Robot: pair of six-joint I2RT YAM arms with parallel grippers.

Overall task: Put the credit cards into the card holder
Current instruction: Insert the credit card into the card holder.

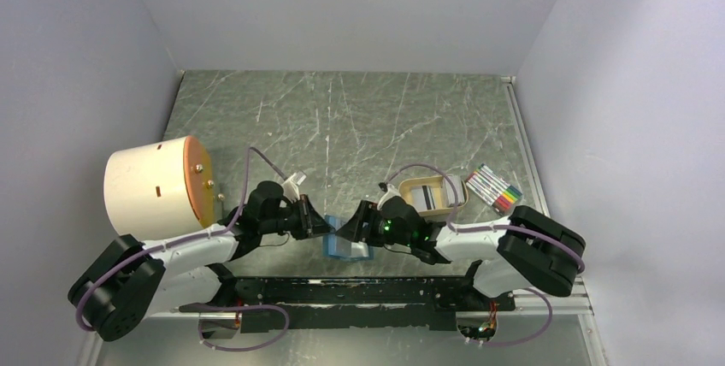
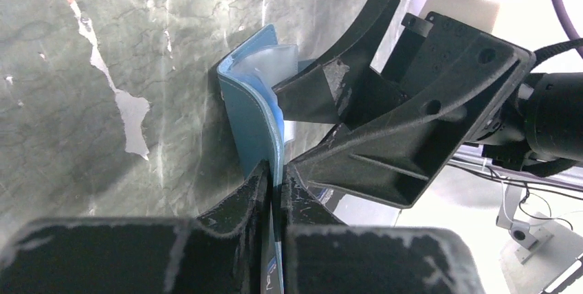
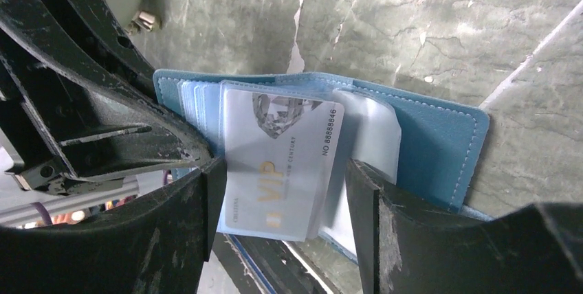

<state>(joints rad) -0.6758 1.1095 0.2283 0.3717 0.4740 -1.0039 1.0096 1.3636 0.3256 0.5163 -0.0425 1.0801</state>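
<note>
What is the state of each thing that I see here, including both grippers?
card holder: open, one cover pinched.
left gripper: shut on the card holder's cover.
right gripper: open, one finger at each side of the VIP card.
VIP card: among the holder's clear sleeves, partly sticking out.
tray: upright, holding a striped card.
marker pack: lying flat beside the tray.

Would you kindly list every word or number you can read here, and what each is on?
"VIP": gold letters on the white credit card in the teal card holder.
"NO 88888846": along that card's edge.
"NEW CENTURY": small print beside VIP, barely legible.
One tiny word at the card's corner is too small to read; the marker pack shows no legible print.
</note>
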